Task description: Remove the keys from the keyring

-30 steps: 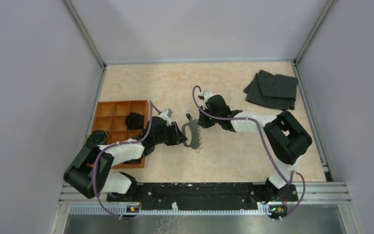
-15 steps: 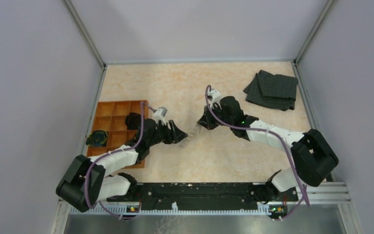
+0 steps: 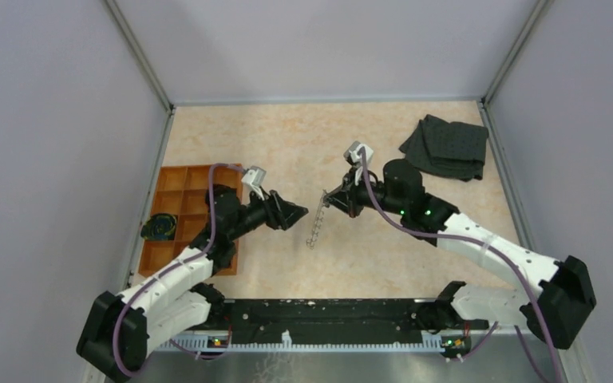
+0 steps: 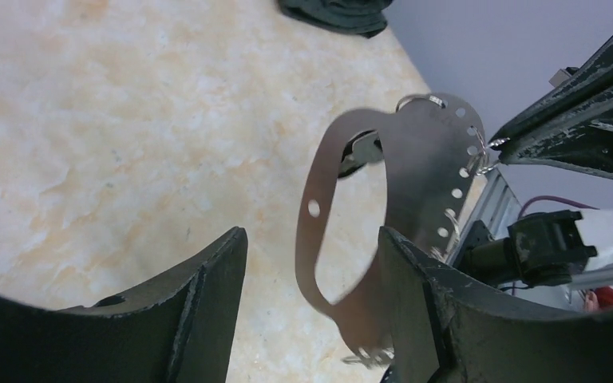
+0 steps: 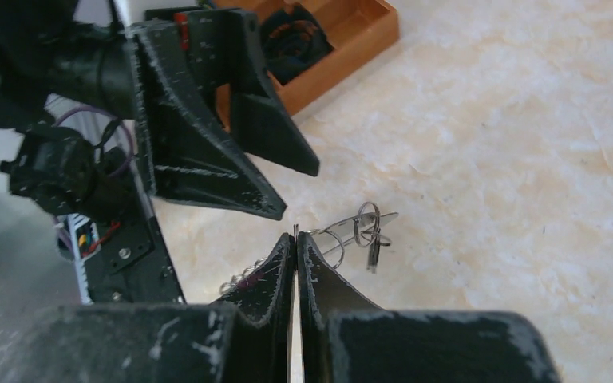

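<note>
The keyring (image 4: 427, 171) is a flat grey metal oval with a hollow middle and small holes along its edge. My right gripper (image 5: 295, 235) is shut on its edge and holds it above the table. In the top view the keyring (image 3: 316, 225) hangs edge-on below the right gripper (image 3: 329, 199). Small wire rings (image 5: 367, 223) and a tiny dark key (image 5: 373, 254) dangle from it. The key (image 4: 359, 152) shows through the hollow. My left gripper (image 4: 311, 239) is open, with the ring's lower end beyond its fingertips; no clear contact shows. It also shows in the top view (image 3: 299, 214).
An orange wooden compartment tray (image 3: 177, 191) stands at the left, holding black lumps (image 3: 222, 195) and a dark green item (image 3: 160, 226). A dark folded cloth (image 3: 447, 146) lies at the back right. Metal rails run along the near edge.
The keyring lay flat on the table between both grippers. Now it is lifted and hangs edge-on from my right gripper. Both arms have risen, and the right arm has stretched out.
</note>
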Controlling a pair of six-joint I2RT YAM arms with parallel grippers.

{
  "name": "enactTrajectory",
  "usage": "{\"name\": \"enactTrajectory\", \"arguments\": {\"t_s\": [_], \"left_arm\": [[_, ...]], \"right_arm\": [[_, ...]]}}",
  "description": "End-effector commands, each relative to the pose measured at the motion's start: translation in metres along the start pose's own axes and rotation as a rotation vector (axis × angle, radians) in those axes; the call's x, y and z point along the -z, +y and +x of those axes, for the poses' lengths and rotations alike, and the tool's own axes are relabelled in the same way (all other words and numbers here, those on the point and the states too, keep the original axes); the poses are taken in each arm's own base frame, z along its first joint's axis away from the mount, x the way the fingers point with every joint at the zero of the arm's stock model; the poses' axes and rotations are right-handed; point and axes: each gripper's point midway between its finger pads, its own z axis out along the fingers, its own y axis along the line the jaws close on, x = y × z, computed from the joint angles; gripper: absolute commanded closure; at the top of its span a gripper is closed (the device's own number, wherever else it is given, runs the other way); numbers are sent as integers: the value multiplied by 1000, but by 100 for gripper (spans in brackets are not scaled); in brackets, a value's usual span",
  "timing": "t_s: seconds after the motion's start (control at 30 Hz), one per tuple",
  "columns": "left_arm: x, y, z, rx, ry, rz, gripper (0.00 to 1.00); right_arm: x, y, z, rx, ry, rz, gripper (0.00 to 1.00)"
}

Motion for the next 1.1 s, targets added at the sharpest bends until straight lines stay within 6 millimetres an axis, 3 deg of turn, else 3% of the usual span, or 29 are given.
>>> {"name": "enactTrajectory", "arguments": {"t_s": [0.0,0.17,0.33,0.57,0.83,1.07], "left_arm": [[5,-43,-36,-106,-60,150,32],[19,-93,-46,-128,-41,374,27],[36,-137,-51,-66,-19,613,21],[56,-168,-56,22,-22,832,16],[71,-209,-48,-50,-33,975,17],[69,-215,-41,-19,-51,987,21]], "right_arm": [[32,46,-59,156,-148,-151,100],[73,89,-92,237,-268,-308,100],[101,113,-112,283,-331,-389,100],[133,143,-138,308,-428,-500,100],[144,151,-157,276,-507,-515,100],[151,151,-171,256,-562,-488,100]]}}
